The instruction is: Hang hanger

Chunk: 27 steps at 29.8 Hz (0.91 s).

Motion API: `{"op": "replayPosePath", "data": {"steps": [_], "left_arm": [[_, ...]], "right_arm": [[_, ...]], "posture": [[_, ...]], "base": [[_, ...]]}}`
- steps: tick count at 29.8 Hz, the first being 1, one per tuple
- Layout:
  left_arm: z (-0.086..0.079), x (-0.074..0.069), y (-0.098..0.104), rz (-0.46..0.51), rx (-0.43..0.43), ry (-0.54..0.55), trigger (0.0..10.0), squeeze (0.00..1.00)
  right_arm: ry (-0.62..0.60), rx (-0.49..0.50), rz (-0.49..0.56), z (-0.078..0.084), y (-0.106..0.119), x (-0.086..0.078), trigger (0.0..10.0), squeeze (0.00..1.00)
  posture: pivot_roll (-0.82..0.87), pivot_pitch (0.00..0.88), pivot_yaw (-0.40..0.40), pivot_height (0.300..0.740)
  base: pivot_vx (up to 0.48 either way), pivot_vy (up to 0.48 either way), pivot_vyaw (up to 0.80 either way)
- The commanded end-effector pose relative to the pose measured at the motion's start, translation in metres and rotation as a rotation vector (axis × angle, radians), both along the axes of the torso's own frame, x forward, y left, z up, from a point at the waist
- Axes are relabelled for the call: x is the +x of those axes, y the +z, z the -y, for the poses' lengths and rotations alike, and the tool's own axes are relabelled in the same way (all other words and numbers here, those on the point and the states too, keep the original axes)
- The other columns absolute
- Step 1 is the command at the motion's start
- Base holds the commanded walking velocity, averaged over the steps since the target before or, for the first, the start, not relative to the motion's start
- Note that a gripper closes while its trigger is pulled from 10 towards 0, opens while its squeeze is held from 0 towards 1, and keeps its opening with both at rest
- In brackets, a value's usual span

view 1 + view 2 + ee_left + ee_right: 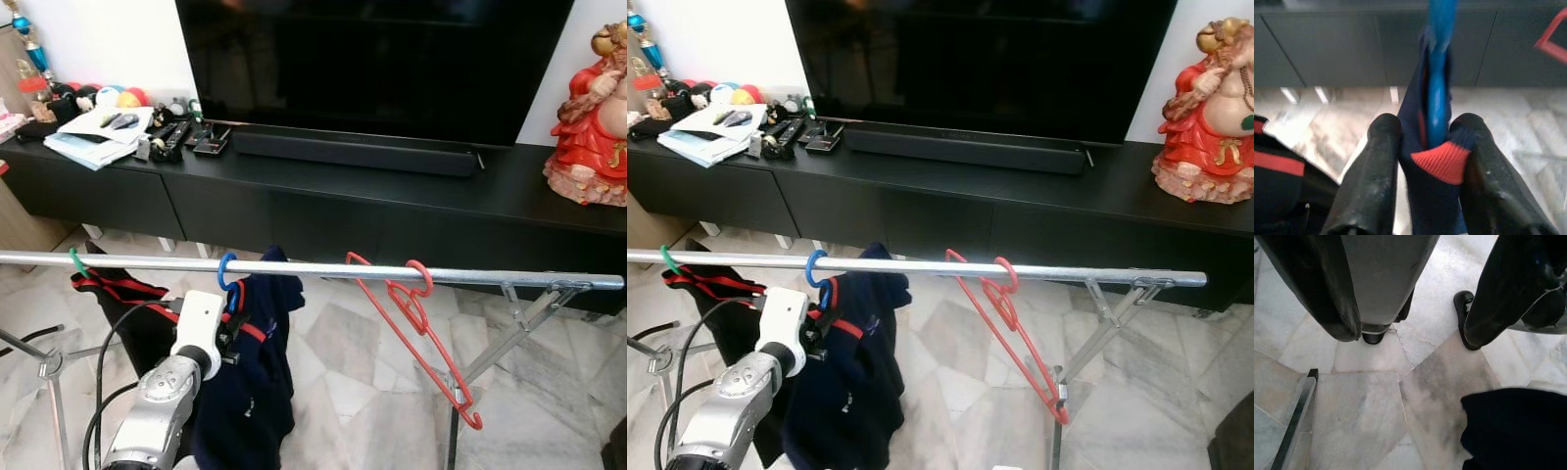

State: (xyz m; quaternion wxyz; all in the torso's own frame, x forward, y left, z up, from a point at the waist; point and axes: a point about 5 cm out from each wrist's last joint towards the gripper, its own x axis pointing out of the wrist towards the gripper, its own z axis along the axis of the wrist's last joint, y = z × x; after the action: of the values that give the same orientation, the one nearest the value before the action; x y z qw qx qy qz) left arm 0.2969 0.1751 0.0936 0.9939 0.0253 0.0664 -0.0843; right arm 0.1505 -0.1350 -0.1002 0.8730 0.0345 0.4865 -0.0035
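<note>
The left tool [1425, 161] has the navy garment [257, 377] and the blue hanger [1437, 93] between its open black fingers [1371, 181]. That hanger's hook is sitting over the metal rail [313, 267], between a green hanger [76, 261] and an empty red hanger [416, 328]. The right tool [1410, 328] is hanging spread above the marble floor [1376, 406].

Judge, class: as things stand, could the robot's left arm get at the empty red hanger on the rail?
Probably not at once. The left gripper is open around the navy garment under the blue hanger; the red hanger hangs further right along the rail, nothing between.
</note>
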Motion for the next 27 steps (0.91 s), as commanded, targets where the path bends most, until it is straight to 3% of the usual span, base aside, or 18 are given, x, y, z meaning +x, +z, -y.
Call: {"op": "replayPosePath", "data": {"steps": [1,6,11,12,13,14,18,20,23,24,27], "left_arm": [[-0.002,-0.004,0.006,0.034,-0.007,0.006,10.0,1.0],[-0.001,-0.018,0.015,0.092,-0.026,0.006,10.0,1.0],[-0.008,-0.039,0.022,0.15,0.046,0.003,10.0,1.0],[-0.02,-0.05,0.022,0.161,0.115,0.033,10.0,0.47],[-0.02,-0.05,0.022,0.161,0.115,0.033,10.0,0.47],[-0.031,-0.061,0.018,0.148,0.169,0.066,10.0,0.0],[-0.054,-0.083,0.004,0.097,0.266,0.16,10.0,0.0],[-0.079,-0.102,-0.015,0.02,0.328,0.298,10.0,0.0],[-0.095,-0.116,-0.035,-0.068,0.351,0.382,10.0,0.0],[-0.102,-0.126,-0.052,-0.149,0.36,0.416,10.0,0.0],[-0.111,-0.138,-0.076,-0.261,0.326,0.482,10.0,0.0]], "right_arm": [[0.01,0.017,-0.053,-0.011,-0.005,-0.013,10.0,0.0],[0.004,0.005,-0.047,0.001,-0.004,-0.009,10.0,0.0],[-0.002,-0.003,-0.043,0.008,-0.003,-0.007,10.0,0.0],[-0.003,-0.007,-0.044,0.012,-0.003,-0.007,10.0,0.0],[-0.003,-0.007,-0.044,0.012,-0.003,-0.007,10.0,0.0],[-0.006,-0.012,-0.048,0.018,-0.004,-0.01,10.0,0.0],[-0.014,-0.022,-0.06,0.034,-0.006,-0.018,10.0,0.0],[-0.026,-0.033,-0.071,0.05,-0.006,-0.025,10.0,0.0],[-0.038,-0.043,-0.079,0.065,-0.006,-0.03,10.0,0.0],[-0.046,-0.051,-0.086,0.075,-0.005,-0.034,10.0,0.0],[-0.056,-0.061,-0.095,0.085,-0.004,-0.037,10.0,0.0]], "posture": [[-0.07,0.06,0.077,0.74],[-0.06,0.041,0.08,0.74],[-0.06,0.027,0.081,0.74],[-0.05,0.022,0.083,0.74],[-0.05,0.022,0.083,0.74],[-0.05,0.016,0.085,0.74],[-0.04,0.0,0.088,0.74],[-0.03,0.0,0.086,0.74],[-0.02,0.0,0.083,0.74],[-0.03,0.0,0.078,0.74],[-0.03,0.0,0.071,0.74]], "base": [[0.0,0.0,0.0],[0.0,0.0,0.0],[0.0,0.0,0.0],[0.0,0.0,0.0],[0.0,0.0,0.0],[0.0,0.0,0.0],[0.0,0.0,0.0],[0.0,0.0,0.0],[0.0,0.0,0.0],[0.0,0.0,0.0],[0.0,0.0,0.0]]}}
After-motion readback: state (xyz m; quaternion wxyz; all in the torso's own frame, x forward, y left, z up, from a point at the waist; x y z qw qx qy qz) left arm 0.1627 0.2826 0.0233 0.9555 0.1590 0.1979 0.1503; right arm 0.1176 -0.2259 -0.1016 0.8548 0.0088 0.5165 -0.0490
